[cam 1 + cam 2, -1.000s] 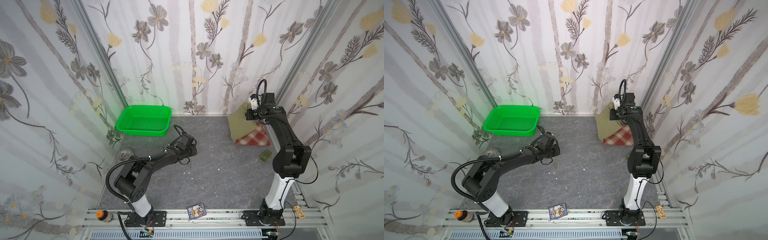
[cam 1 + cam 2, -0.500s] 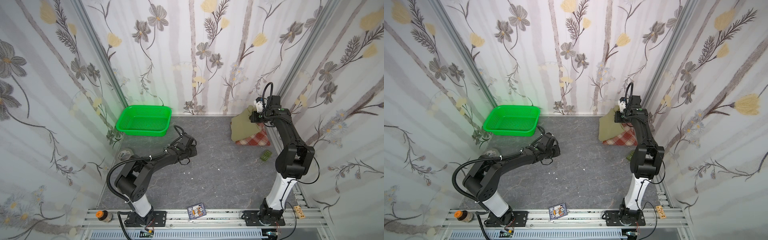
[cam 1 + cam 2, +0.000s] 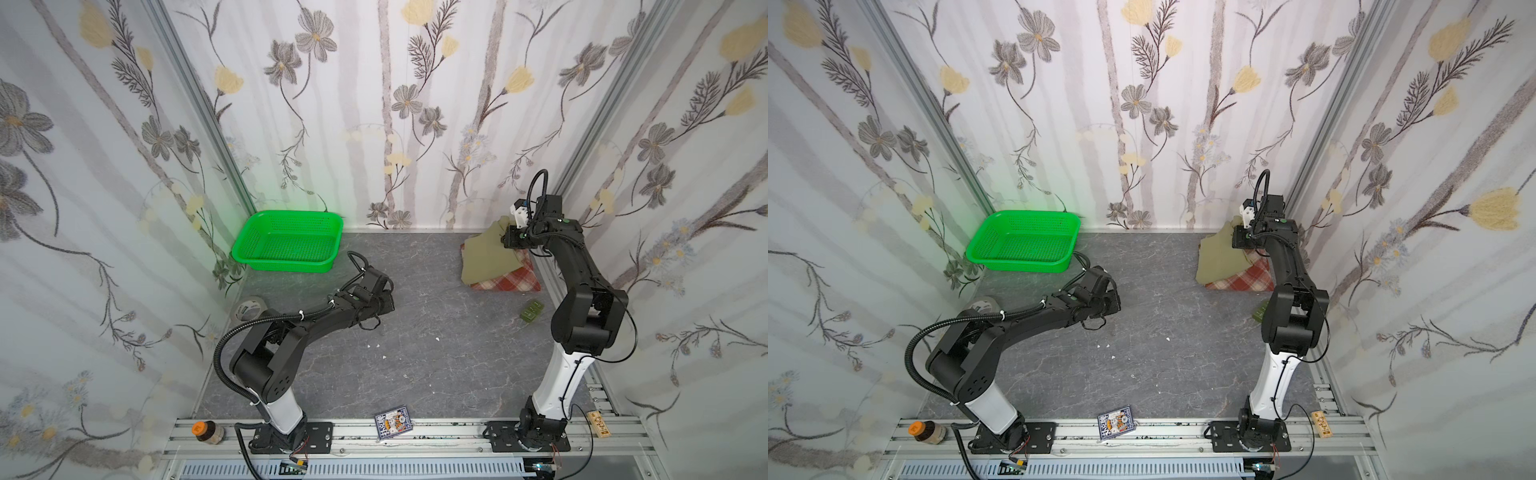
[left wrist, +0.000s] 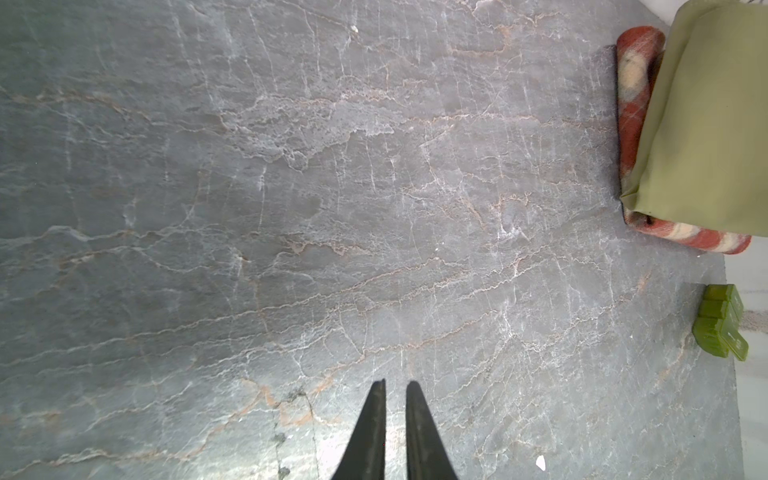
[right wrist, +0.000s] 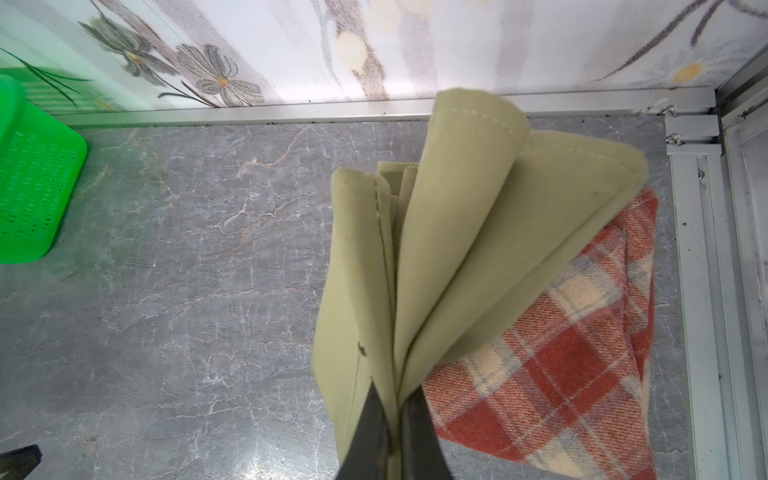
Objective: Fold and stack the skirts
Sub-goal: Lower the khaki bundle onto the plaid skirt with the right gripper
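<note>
Pinches the khaki skirt [image 5: 457, 249] by a raised fold in the clenched right pincer [image 5: 392, 399], far right on the tabletop [image 3: 415, 332]. Has it draped over the folded plaid skirt [image 5: 561, 353] (plaid peeking out along the near edge). Holds the left pincer [image 4: 395, 384] clenched to a slit, gripping nothing, low over bare stone mid-left. Shows a green basket [image 3: 286, 245] far left.
</note>
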Robot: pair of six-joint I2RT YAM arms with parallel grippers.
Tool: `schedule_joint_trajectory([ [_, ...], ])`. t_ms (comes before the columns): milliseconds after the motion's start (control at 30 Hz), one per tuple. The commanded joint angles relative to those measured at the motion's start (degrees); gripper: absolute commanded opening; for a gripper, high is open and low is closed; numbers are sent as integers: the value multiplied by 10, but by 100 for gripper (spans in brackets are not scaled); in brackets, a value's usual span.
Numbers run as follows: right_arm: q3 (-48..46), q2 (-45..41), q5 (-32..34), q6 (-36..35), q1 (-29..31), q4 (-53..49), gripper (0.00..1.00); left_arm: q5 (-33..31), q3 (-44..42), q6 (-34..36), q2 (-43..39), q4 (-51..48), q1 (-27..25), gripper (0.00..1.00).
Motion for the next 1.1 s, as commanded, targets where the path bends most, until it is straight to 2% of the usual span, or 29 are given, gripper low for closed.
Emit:
schedule_joint_trajectory([
  [0, 8, 15, 18, -11, -5, 17, 0, 7, 1, -3, 2, 0, 0, 14],
  [167, 8, 30, 42, -15, -9, 15, 0, 26, 6, 0, 10, -1, 0, 14],
  [533, 26, 5, -5, -21, -12, 7, 0, 43, 15, 4, 34, -2, 4, 14],
  [1067, 97, 53, -13, -53, -17, -65, 0, 48, 15, -3, 31, -4, 5, 14],
])
